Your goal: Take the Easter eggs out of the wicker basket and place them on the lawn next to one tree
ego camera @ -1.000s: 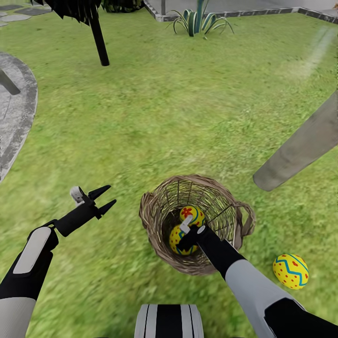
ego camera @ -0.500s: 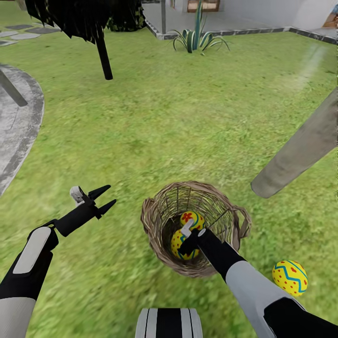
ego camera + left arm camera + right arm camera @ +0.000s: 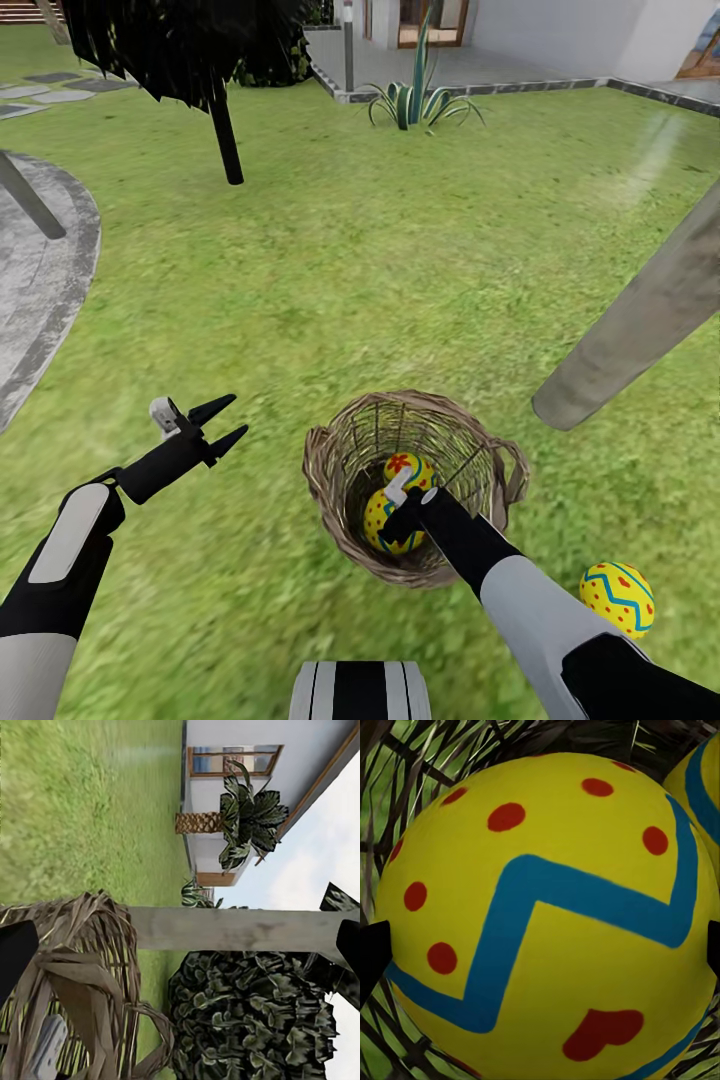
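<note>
The wicker basket (image 3: 318, 470) stands on the lawn (image 3: 380, 280). Two eggs lie in it: one with a red flower (image 3: 408, 466), one with a blue zigzag (image 3: 380, 524). My right gripper (image 3: 398, 512) reaches down into the basket, open, its fingertips either side of the zigzag egg (image 3: 547, 870) in the right wrist view. A third egg (image 3: 617, 598) lies on the grass to the basket's right, near the tree's pale trunk (image 3: 640, 320). My left gripper (image 3: 232, 420) hovers open and holds nothing, left of the basket (image 3: 82, 967).
A near-black tree with a thin trunk (image 3: 228, 140) stands at the far left. Grey paving (image 3: 40, 270) curves along the left edge. A spiky plant (image 3: 415, 100) and the white house lie at the back. Open grass spreads between basket and trunk (image 3: 225, 928).
The whole picture has slid down, so the camera has tilted up. Both arms and the eggs keep their places relative to the basket.
</note>
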Controlling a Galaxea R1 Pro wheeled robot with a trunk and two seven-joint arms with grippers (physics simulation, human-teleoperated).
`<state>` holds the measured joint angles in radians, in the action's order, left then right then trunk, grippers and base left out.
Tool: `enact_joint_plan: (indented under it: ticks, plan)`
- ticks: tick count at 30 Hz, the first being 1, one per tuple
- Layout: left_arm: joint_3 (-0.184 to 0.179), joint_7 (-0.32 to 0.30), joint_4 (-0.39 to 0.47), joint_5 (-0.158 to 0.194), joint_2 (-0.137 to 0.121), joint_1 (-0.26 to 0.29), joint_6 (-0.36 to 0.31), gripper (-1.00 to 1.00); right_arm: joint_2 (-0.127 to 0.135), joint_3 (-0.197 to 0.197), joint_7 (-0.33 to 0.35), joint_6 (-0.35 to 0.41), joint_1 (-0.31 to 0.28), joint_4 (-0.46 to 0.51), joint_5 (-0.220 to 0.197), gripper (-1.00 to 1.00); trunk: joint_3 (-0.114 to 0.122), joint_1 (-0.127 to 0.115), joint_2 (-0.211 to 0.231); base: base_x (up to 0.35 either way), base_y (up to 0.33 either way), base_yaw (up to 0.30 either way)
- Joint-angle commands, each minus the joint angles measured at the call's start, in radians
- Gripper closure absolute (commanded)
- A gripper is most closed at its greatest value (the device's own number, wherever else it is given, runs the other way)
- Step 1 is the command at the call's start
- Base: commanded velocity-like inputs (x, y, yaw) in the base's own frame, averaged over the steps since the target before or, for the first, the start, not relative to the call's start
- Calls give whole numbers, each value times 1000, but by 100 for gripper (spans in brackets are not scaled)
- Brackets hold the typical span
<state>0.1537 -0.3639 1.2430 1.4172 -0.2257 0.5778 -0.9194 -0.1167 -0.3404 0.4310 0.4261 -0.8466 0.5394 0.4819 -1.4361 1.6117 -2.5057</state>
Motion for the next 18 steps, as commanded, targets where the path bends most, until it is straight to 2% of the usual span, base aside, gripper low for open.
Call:
enact_joint_plan:
  ticks: [1,14,18]
  plan:
    - [1,-4,0,-3,0,1,-5,-100,0,-1,7,3,0,2,11,100,-1,0,0,0,0,0]
    - [1,-4,0,-3,0,1,-4,-100,3,3,8,7,0,68,11,100,-1,0,0,0,0,0]
    - [1,-4,0,-3,0,1,-5,-100,3,3,8,36,0,81,11,100,-1,0,0,0,0,0]
